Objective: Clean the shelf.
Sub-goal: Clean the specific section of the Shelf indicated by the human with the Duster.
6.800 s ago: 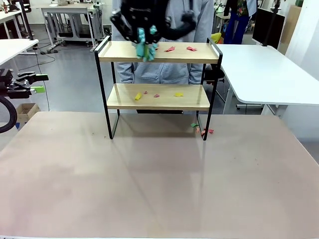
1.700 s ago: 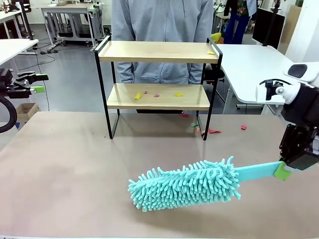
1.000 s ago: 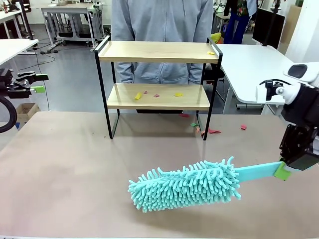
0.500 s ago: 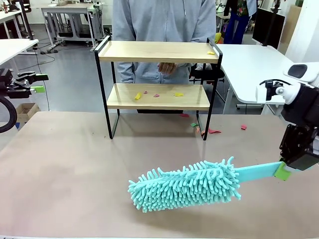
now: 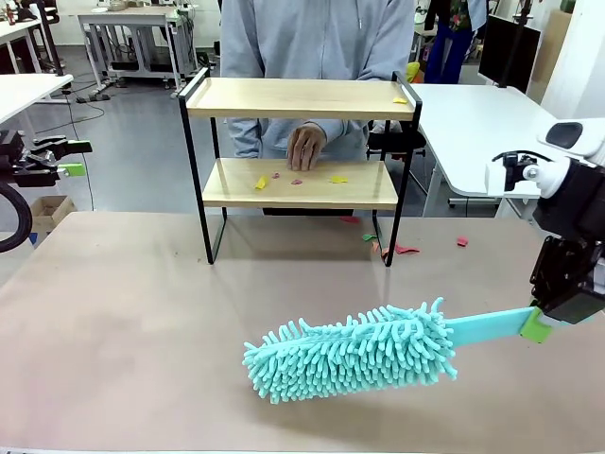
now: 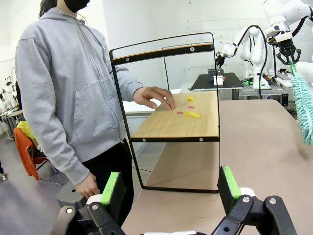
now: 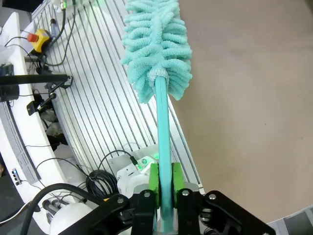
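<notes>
The broad table (image 5: 142,331) had a matte, pale brown top and ran from the near edge to the far side. There a person (image 5: 317,38) in a soft grey hooded sweatshirt stood right behind the shelf (image 5: 293,97). A glossy white table (image 5: 501,132) lay off to the far right.

The shelf stood upright at the far middle of the table. It had two smooth, light wooden boards, one above the other, in a thin black metal frame with slim legs and raised end rails.

Nearer, right of the middle, a teal duster (image 5: 350,352) lay roughly level, well above the table. Its shaggy head of soft fibre fingers pointed left and its flat plastic handle ran right. The fibres did not touch the table.

The right gripper (image 7: 165,178) had its green pads pressed together on the end of that handle. The left gripper (image 6: 168,188) hung at the far left, off the table's edge, with its jaws spread wide on nothing, looking along the shelf from its end.

The person's hand (image 5: 306,147) reached in between the boards, fingers down on the far edge of the lower one, just beside the litter there.

Small paper scraps (image 5: 262,183), yellow and pink, dotted the lower board. One yellow scrap (image 5: 401,99) sat at the upper board's right end. More bits (image 5: 392,249) lay on the table by the shelf's right leg.
</notes>
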